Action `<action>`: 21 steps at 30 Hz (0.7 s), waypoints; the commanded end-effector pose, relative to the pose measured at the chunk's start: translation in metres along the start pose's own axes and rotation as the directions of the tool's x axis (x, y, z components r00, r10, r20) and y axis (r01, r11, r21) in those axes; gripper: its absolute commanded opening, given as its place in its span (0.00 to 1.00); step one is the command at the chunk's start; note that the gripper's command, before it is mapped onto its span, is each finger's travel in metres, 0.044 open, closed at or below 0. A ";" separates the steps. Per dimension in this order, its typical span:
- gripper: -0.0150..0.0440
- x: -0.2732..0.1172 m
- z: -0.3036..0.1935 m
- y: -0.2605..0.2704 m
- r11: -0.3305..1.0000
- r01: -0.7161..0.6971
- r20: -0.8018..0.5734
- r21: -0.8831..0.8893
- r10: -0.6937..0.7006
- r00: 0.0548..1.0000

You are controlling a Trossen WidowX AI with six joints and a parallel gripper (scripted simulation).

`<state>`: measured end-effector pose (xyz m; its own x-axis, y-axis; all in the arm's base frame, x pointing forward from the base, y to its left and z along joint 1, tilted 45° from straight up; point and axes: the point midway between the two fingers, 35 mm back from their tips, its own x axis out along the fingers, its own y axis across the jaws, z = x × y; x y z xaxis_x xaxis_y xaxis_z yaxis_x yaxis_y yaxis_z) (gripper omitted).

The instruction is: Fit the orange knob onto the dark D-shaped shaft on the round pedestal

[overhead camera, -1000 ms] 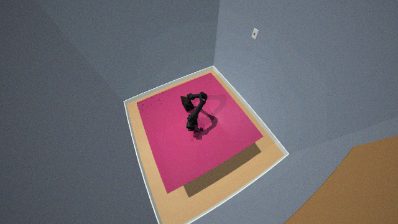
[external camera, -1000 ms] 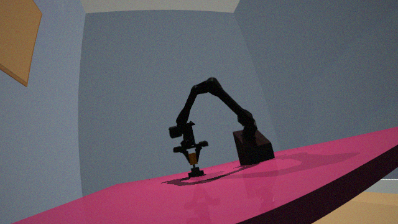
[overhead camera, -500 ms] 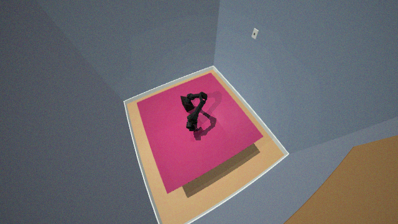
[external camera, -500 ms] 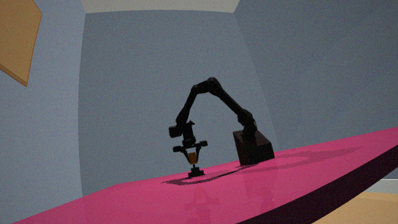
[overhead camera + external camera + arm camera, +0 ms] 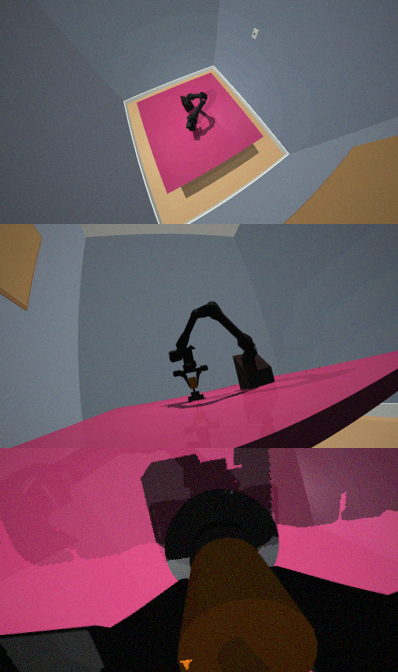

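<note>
Exterior shows the hand (image 5: 193, 382) gripping the orange knob (image 5: 193, 382) (image 5: 245, 593); top hides it

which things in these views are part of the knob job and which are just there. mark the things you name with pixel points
Part of the job:
- orange knob (image 5: 193, 382) (image 5: 240, 575), held in the tool (image 5: 193, 386)
- dark shaft (image 5: 194, 390), under the knob
- round pedestal (image 5: 196, 397) (image 5: 222, 505), bearing the shaft

Just there:
- white wall plate (image 5: 255, 33)
- brown panel (image 5: 357, 180) (image 5: 18, 261)
</note>
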<state>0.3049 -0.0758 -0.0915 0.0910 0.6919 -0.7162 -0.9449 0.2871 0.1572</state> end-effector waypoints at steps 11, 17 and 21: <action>0.25 -0.003 0.000 0.000 1.000 0.001 0.002 -0.006 -0.001 1.000; 0.25 -0.004 0.001 -0.001 0.996 0.002 0.002 -0.093 -0.001 1.000; 0.25 -0.002 0.000 -0.001 0.977 0.002 0.002 -0.214 -0.001 1.000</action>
<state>0.3057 -0.0777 -0.0892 0.0921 0.6926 -0.7155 -0.9817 0.1834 0.0511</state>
